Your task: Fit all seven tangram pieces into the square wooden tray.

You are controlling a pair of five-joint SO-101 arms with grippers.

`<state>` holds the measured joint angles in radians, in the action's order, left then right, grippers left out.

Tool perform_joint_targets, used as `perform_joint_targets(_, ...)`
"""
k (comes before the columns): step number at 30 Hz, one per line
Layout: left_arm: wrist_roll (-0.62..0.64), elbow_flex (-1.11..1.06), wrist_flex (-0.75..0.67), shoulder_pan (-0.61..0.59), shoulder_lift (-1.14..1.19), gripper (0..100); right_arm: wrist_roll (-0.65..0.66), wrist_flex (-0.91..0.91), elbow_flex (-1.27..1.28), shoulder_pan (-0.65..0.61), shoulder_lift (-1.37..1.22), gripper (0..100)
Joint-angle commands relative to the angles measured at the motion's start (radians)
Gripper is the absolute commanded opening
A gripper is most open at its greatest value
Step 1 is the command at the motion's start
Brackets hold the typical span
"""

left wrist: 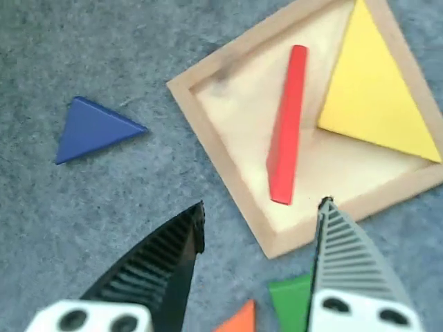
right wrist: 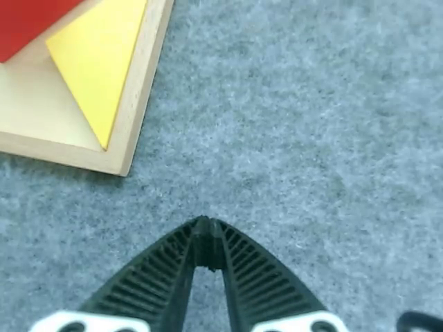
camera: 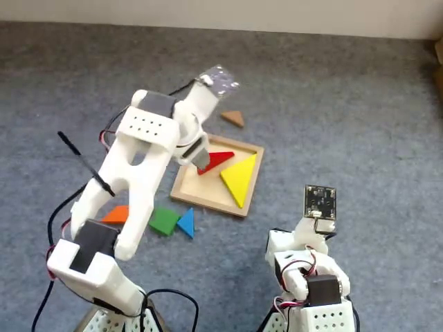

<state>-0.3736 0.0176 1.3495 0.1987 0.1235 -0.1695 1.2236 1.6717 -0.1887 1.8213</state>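
Nearest to the lens, my left claw (left wrist: 262, 203) stands spread wide with nothing between its fingers; a corner of the tray (left wrist: 228, 181) shows in the gap. Seen from the high view, this left claw (camera: 201, 158) hangs over the left part of the tray (camera: 208, 201), which sits mid-scene on the grey carpet (camera: 360, 104). Inside the tray, the red piece (left wrist: 287, 131) lies closest to that claw and shows me mainly its narrow edge, so it appears tipped up rather than flat. The yellow triangle (left wrist: 374, 104) lies flat just beside it, filling the right part of the tray. Outside the tray, just beyond its near-left edge, the blue triangle (camera: 186, 223), the green piece (camera: 164, 221) and the orange piece (camera: 116, 214) lie on the carpet in a row running leftward, blue and green almost touching, orange partly under my left arm. The brown triangle (camera: 233, 118) lies alone on the carpet just past the tray's far side. My right claw (right wrist: 205, 223) is pressed together, tips meeting, gripping nothing. It hangs above bare carpet on the near right, apart from the tray's corner (right wrist: 135, 104), where the yellow triangle's point (right wrist: 97, 55) reaches the rim.
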Motion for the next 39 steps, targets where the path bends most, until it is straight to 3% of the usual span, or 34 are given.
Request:
perform_joint_targets(1, 0.011, -0.071, -0.176, -0.070, -0.048, 26, 0.008, -0.022, 0.119, 0.016, 0.016, 0.5)
perform_joint_targets(9, 0.014, -0.153, -0.339, -0.114, -0.047, 26, 0.008, -0.022, 0.119, 0.016, 0.016, 0.5)
perform_joint_targets(14, 0.100, -0.151, -0.350, -0.113, -0.058, 26, 0.008, -0.022, 0.119, 0.016, 0.016, 0.5)
perform_joint_targets(21, 0.095, -0.119, -0.344, -0.114, -0.047, 26, 0.008, -0.022, 0.119, 0.016, 0.016, 0.5)
perform_joint_targets(27, -0.032, -0.185, -0.385, -0.111, -0.038, 26, 0.008, -0.022, 0.119, 0.016, 0.016, 0.5)
perform_joint_targets(33, -0.049, -0.133, -0.483, -0.168, 0.128, 26, 0.008, -0.022, 0.119, 0.016, 0.016, 0.5)
perform_joint_targets(39, -0.044, 0.013, -0.410, -0.159, 0.278, 26, 0.008, -0.022, 0.119, 0.016, 0.016, 0.5)
